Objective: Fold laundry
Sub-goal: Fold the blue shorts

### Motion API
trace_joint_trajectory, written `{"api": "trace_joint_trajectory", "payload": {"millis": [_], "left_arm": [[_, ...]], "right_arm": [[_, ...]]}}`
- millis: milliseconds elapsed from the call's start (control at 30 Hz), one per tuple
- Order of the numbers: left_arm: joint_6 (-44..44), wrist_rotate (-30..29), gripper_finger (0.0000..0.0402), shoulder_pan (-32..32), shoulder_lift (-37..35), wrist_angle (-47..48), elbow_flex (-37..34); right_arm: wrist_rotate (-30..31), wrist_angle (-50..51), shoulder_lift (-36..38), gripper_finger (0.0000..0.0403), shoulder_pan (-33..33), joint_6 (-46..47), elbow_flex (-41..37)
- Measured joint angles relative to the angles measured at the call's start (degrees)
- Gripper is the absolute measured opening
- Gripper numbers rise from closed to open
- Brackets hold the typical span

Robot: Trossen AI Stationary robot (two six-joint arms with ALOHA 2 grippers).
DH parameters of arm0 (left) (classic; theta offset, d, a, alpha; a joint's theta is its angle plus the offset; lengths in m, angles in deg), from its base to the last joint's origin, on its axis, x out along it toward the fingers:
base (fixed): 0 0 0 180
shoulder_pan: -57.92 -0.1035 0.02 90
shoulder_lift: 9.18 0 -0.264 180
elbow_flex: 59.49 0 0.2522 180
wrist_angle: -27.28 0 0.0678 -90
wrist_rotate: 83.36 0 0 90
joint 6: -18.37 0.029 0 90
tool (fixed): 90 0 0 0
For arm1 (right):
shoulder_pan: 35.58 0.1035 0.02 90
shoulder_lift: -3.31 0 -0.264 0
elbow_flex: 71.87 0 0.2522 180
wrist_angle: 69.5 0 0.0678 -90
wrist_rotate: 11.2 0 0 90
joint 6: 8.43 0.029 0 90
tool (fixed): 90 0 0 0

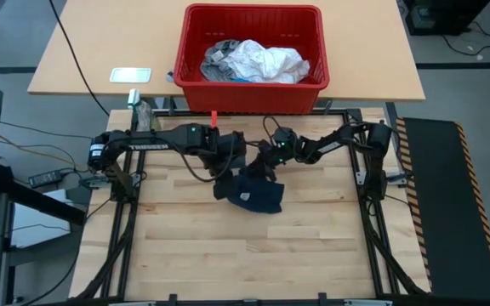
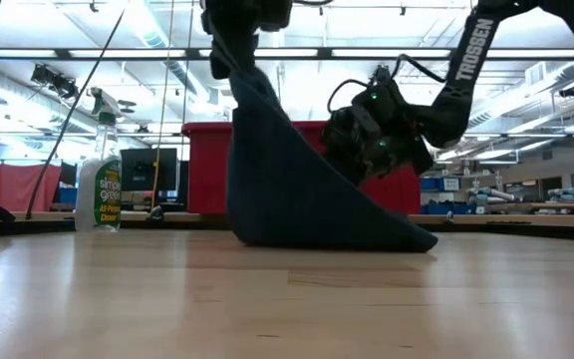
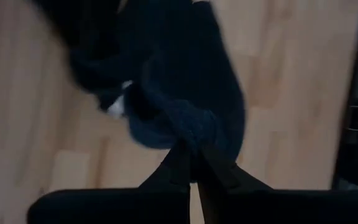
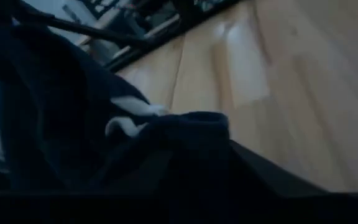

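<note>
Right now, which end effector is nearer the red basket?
Right, slightly. The right end effector sits just below the red basket's front wall, near its middle, over the navy garment. The left end effector holds the garment farther from the basket.

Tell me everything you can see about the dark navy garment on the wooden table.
The dark navy garment is small, soft knit cloth with a white patch on it. One end is lifted by the left gripper, whose jaws are shut on a bunched fold; the cloth hangs in a slope, its lower edge resting on the wooden table. The right gripper is beside its raised part.
</note>
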Motion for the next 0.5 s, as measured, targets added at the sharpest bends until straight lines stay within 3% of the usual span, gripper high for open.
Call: {"api": "trace_joint_trajectory", "payload": {"millis": [100,267,500], "left_arm": [[-1.6,-2.8,0.0011,-1.1,-0.1,4.0,0.3],[-0.5,-6.7,0.0011,-3.4,-0.1,8.4,2.0],[6.6,-12.5,0.0011,-6.2,-0.1,11.0,8.7]], "right_arm": [[-1.5,1.4,1.2,0.0022,0.4,0.8,0.3],[2.7,4.0,8.9,0.0015,0.4,1.4,-1.2],[26.1,27.7,29.2,0.0015,0.6,-17.2,-0.9]]}}
